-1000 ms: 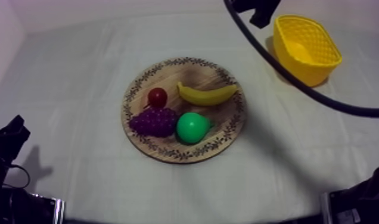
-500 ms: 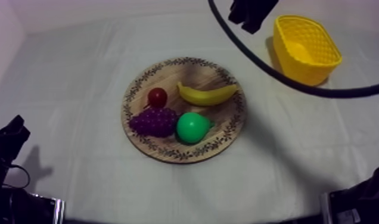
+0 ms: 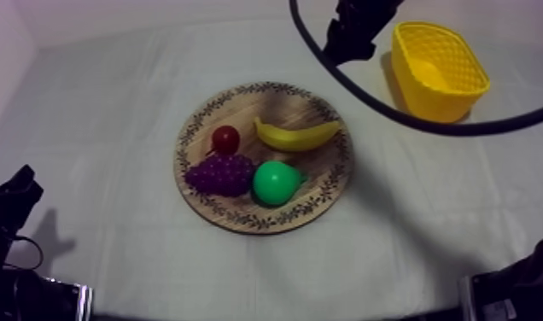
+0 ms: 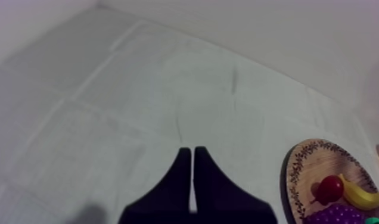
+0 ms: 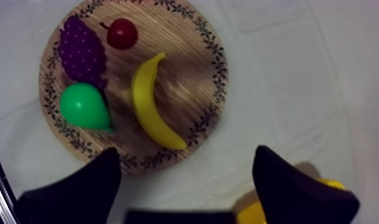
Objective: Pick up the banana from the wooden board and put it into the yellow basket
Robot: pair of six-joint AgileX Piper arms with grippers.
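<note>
Where the banana [image 3: 297, 135] lies: on the board [image 3: 241, 218], across its far half in the top view, flat on the wood, nothing gripping it.
Banana neighbours: small red fruit [image 3: 226, 138] just beside one end; pear [image 3: 277, 182] near its middle, on the camera side; grapes [image 3: 219, 173] close against the pear and below the red fruit.
Board: on the cloth [image 3: 113, 111] near the table's middle, all four fruits on it.
Basket [image 3: 429, 98]: at the far right of the table, well apart from the board, upright on the cloth.
Right gripper [image 3: 339, 53]: raised over the cloth at the far side, between board and basket, just beside the basket.
Right claw: released; in the right wrist view the two fingers [image 5: 96, 179] stand wide apart with nothing between them, only the board's rim and bare cloth in the gap.
Right wrist detail: banana lies beyond the fingertips, apart from both; a yellow part of the basket sits beside one finger.
Left gripper [image 4: 192, 154]: raised at its own side of the table, over bare cloth, well apart from the board.
Left claw: clenched on nothing; the fingers lie together as a narrow wedge.
Left arm [image 3: 10, 205]: at the lower left edge of the top view.
</note>
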